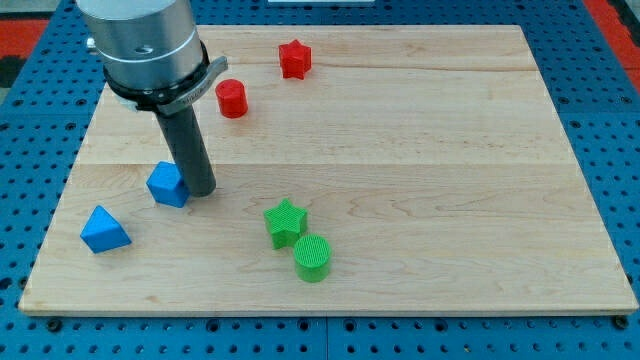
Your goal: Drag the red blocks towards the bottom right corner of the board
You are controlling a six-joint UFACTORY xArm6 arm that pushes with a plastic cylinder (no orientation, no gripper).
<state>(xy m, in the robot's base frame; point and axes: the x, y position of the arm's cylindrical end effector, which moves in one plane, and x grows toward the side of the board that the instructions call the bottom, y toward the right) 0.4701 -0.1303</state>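
A red cylinder [232,98] stands near the view's top, left of centre. A red star [294,59] stands up and to the right of it, near the board's top edge. My tip [201,190] rests on the board at the left, touching or almost touching the right side of a blue cube [168,184]. The tip is well below and a little left of the red cylinder. The arm's grey body [145,45] hangs over the board's top left part.
A blue triangular block [104,230] lies at the lower left. A green star [286,222] and a green cylinder [313,257] sit together at the bottom centre. The wooden board [450,180] lies on a blue pegboard table.
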